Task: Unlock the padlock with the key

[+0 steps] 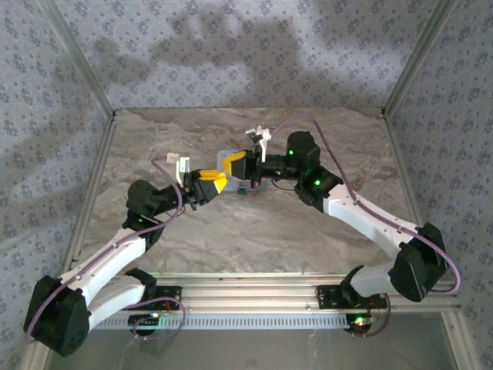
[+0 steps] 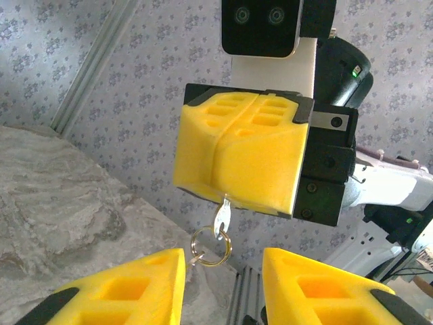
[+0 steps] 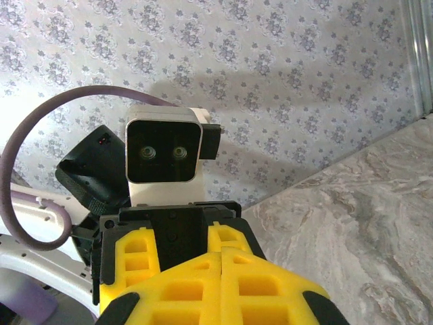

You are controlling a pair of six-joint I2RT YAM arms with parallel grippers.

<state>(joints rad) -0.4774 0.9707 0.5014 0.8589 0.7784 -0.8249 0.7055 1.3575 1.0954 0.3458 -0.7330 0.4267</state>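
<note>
Yellow foam on black mounts marks both claws. We list items from the left, each placed against the right claw (image 1: 233,165).

1. Left arm (image 1: 115,254): white and black, rising from the near edge of the marbled counter (image 1: 254,231) towards the right claw.
2. Left claw (image 1: 219,183): just left of the right claw, tip facing tip. It is spread. In its own wrist view its two fingers (image 2: 145,284) stand apart with the key's ring between their tips.
3. Pale blue box (image 1: 224,159): parts show at the right claw's left edge and on its near side, the rest hidden behind it.
4. Key (image 2: 223,215): silver, its blade hidden inside the right claw and its head hanging below the pads. A split ring (image 2: 211,245) dangles from it close to one left finger. We cannot tell whether they touch.
5. Right claw (image 2: 230,183): pressed together, pinching the key. Its own wrist view shows the pads (image 3: 222,271) meeting along one seam.
6. Padlock (image 1: 245,187): small and dark blue, on the counter just on the near side of the right claw. It is too small for detail.
7. Right arm (image 1: 362,212): extends right of its claw and back to the near edge.
</note>
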